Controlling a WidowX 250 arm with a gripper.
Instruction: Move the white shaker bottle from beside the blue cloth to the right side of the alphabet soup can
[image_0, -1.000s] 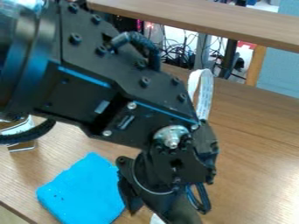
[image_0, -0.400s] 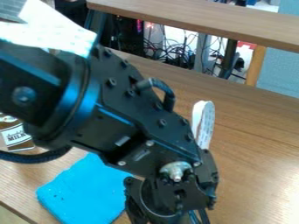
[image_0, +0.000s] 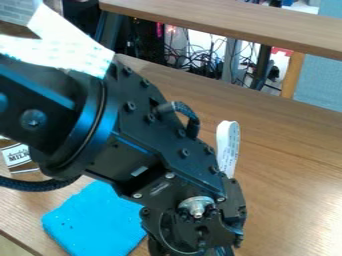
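Arm (image_0: 143, 150), one: lower in your view than a second ago, shifted towards 6 o'clock. Hand (image_0: 190, 245), one: at 6 o'clock; whether apart, together or clamped, you cannot tell. Blue cloth (image_0: 97, 220), one: at 7 o'clock on the wooden surface (image_0: 284, 210), unmoved, so your work on it appears unadvanced. Carton (image_0: 17, 156), one: near 9 o'clock.

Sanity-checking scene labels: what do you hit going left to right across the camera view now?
Brown carton with white label → blue cloth → end effector → upright wooden post → blue-grey panel.
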